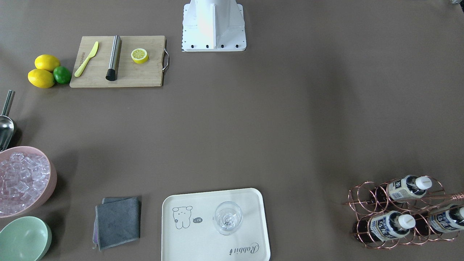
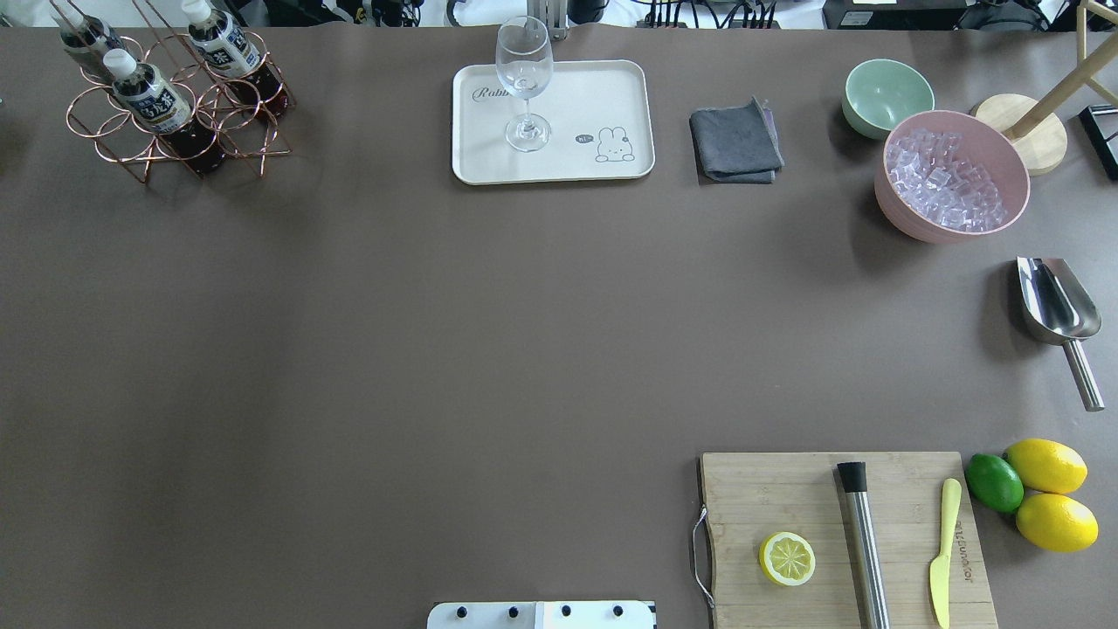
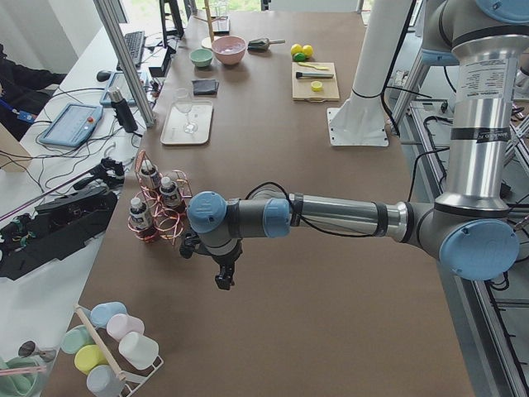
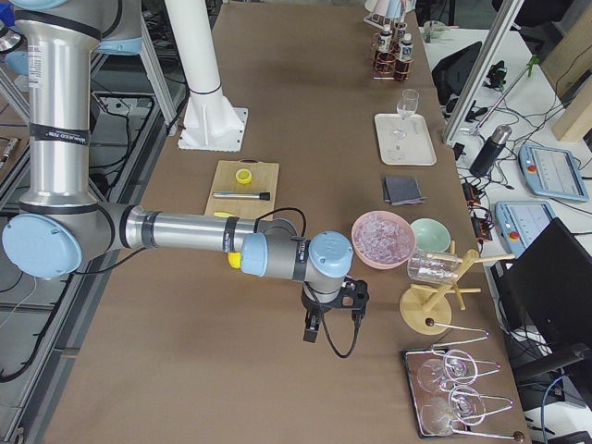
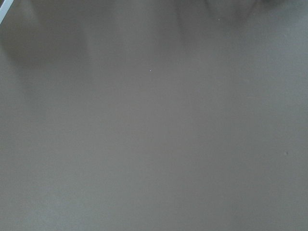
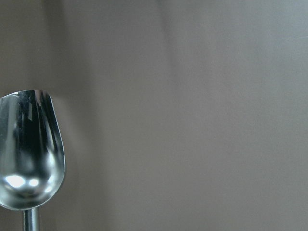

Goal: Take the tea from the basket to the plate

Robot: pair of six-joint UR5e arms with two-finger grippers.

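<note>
Three tea bottles (image 1: 406,188) (image 1: 389,225) (image 1: 444,219) stand upright in the copper wire basket (image 1: 362,203), which is at the far left in the overhead view (image 2: 175,140). The cream plate (image 2: 576,96) sits at the far middle and holds a clear stemmed glass (image 2: 524,83). My left gripper (image 3: 223,281) shows only in the exterior left view, over bare table beside the basket (image 3: 157,211); I cannot tell whether it is open or shut. My right gripper (image 4: 312,331) shows only in the exterior right view, over the table; I cannot tell its state either.
A wooden cutting board (image 2: 843,533) holds a half lemon, a steel muddler and a yellow knife. Two lemons and a lime (image 2: 994,482) lie beside it. A pink bowl of ice (image 2: 952,179), a green bowl (image 2: 886,96), a grey cloth (image 2: 735,140) and a steel scoop (image 2: 1052,306) stand at the right.
</note>
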